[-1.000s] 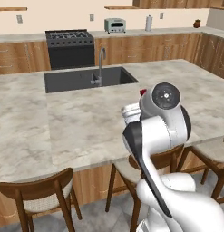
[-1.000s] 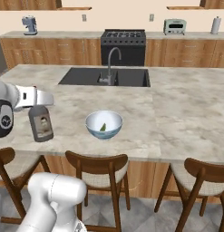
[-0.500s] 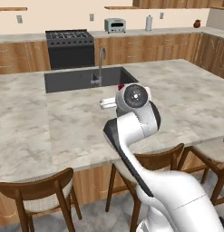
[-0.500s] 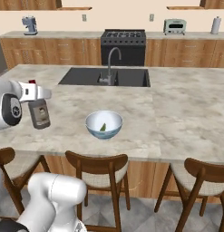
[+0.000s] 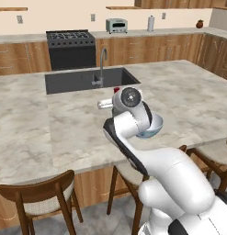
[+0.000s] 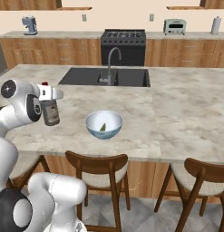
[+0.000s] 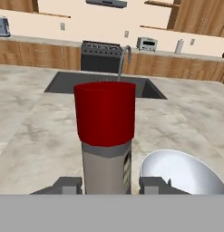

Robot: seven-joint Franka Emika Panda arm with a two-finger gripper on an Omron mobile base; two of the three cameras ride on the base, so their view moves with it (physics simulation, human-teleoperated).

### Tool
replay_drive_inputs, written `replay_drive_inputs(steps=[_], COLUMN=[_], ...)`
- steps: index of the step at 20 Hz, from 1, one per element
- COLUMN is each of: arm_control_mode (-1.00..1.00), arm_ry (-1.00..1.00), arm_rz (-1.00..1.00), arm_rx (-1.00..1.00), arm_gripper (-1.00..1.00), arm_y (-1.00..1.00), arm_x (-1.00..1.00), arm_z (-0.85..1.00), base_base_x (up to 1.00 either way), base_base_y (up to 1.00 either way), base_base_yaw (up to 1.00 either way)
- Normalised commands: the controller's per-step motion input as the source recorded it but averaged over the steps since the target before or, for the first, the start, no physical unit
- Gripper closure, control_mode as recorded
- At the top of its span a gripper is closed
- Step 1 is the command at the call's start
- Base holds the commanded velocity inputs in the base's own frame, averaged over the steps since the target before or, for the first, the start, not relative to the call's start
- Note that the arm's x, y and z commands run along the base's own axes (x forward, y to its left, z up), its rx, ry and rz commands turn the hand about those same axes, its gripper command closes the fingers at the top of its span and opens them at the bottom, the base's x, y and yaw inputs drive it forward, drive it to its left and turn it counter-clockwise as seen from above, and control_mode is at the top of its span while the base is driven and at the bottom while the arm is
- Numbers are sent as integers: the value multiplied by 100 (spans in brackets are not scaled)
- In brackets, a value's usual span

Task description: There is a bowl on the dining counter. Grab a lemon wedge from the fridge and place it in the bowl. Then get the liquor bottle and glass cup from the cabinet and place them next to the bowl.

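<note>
My gripper (image 7: 109,185) is shut on the liquor bottle (image 7: 106,158), a dark grey bottle with a red cap, one finger on each side of its neck. In the right base view the bottle (image 6: 51,113) hangs upright from the gripper (image 6: 49,96) over the dining counter (image 6: 177,118), a short way left of the bowl (image 6: 96,130). The lemon wedge (image 6: 102,127) lies inside that pale blue-white bowl. From the left base view the arm hides most of the bottle, and its red cap (image 5: 116,89) and part of the bowl (image 5: 154,127) peek out. The glass cup, fridge and cabinet are out of view.
A dark sink (image 6: 127,77) with a curved tap (image 6: 111,63) is set into the counter behind the bowl. Wooden stools (image 6: 102,165) stand along the counter's near edge. A black stove (image 6: 122,43) and toaster (image 6: 174,26) sit on the far wall counter.
The arm has swung forward over the counter, carrying the bottle away from the near edge and closer to the bowl. The grip has not changed.
</note>
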Motion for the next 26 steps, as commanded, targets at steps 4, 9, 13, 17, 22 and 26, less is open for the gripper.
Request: replay_drive_inputs(steps=[4,9,13,17,22,26], arm_control_mode=[-100,-100,-100,-100,-100,-100], arm_ry=[0,0,0,0,0,0], arm_rz=[1,0,0,0,0,0], arm_rx=[0,0,0,0,0,0], arm_gripper=[100,100,100,100,100,100], arm_y=[-5,-7,-9,-11,-3,-2], arm_x=[44,38,41,25,29,34], arm_z=[-32,-27,-19,-22,-30,-29], base_base_x=[0,0,0,0,0,0], base_base_y=[0,0,0,0,0,0], base_base_yaw=[0,0,0,0,0,0])
